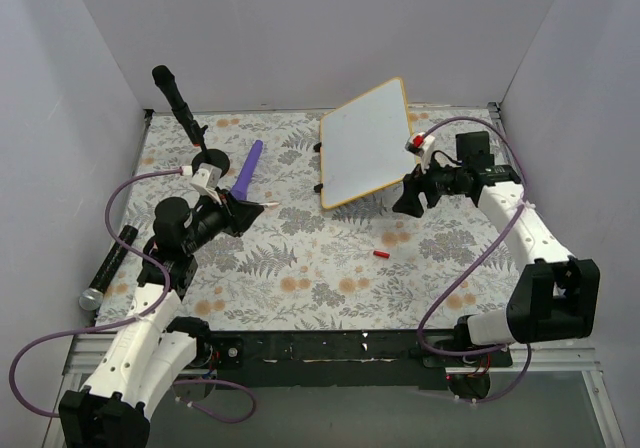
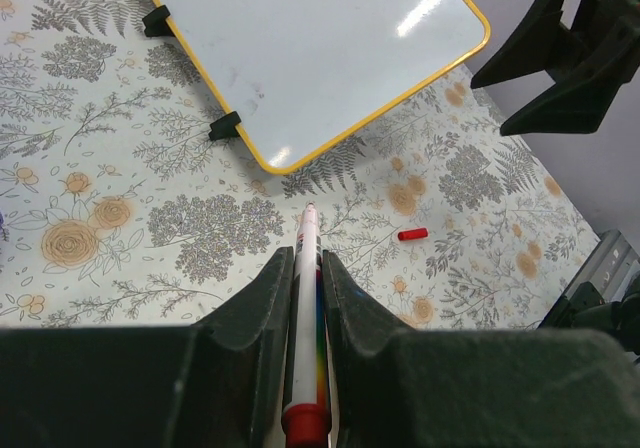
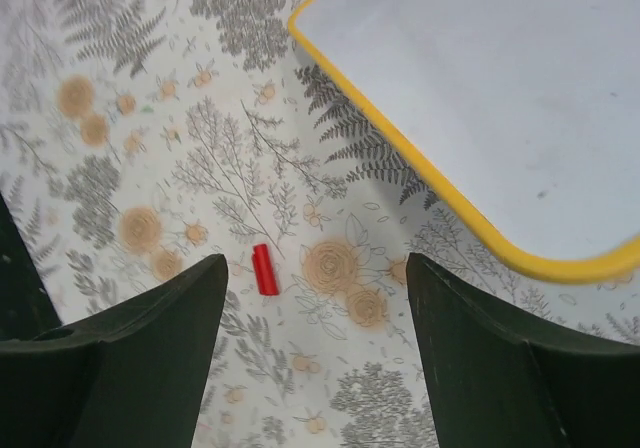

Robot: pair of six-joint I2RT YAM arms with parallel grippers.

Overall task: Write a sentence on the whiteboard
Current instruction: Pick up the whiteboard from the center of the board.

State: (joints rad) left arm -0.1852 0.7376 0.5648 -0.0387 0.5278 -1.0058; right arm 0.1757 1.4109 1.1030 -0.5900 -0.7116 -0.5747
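Note:
The whiteboard [image 1: 365, 148], white with a yellow rim and small black feet, stands tilted at the back right of the table. Its face [image 2: 310, 48] shows only faint smudges, and the sentence is not in view. My left gripper [image 2: 305, 263] is shut on a white marker [image 2: 305, 298] with a red end, whose tip points toward the board's near edge from a short way off. My right gripper [image 3: 315, 278] hangs open and empty just off the board's right corner [image 3: 500, 98]. A red marker cap [image 3: 265, 269] lies on the cloth below it.
The flowered tablecloth [image 1: 300, 268] covers the table. A purple tool [image 1: 251, 168] and a black stand [image 1: 182, 108] are at the back left. A black cylinder [image 1: 110, 263] lies by the left edge. White walls close in three sides.

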